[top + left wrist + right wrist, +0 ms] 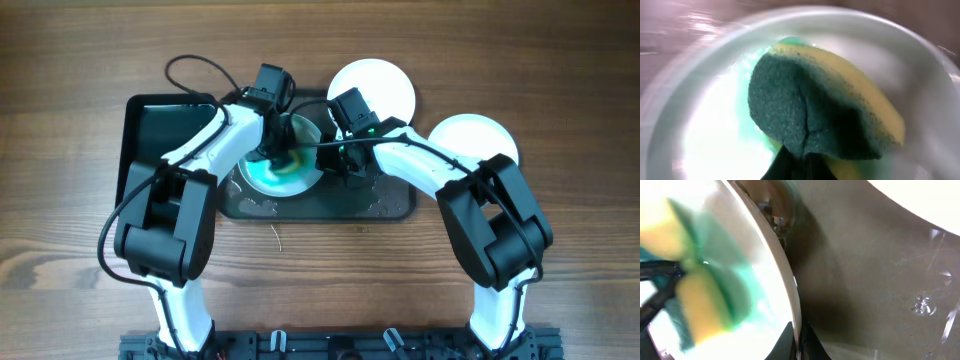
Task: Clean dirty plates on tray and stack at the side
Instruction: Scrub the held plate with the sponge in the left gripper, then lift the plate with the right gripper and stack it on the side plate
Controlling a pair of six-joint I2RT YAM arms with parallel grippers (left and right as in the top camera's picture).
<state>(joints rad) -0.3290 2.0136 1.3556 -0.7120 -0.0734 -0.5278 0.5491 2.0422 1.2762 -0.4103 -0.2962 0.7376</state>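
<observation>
A plate (272, 180) with a teal-green smear lies on the left part of the dark grey tray (385, 203). My left gripper (272, 150) is shut on a yellow and green sponge (820, 107) and presses it onto the plate (700, 125). My right gripper (335, 160) is shut on the plate's right rim (790, 280), with one finger on each side of it (799, 342). The sponge also shows in the right wrist view (700, 305). A clean white plate (375, 88) lies at the tray's far edge. Another white plate (470, 140) lies on the table to the right.
A glossy black tub (160, 125) stands directly left of the tray. The tray's bare surface (880, 280) carries water drops. The wooden table (560, 250) runs all round, and both arms reach over the tray, one from each side.
</observation>
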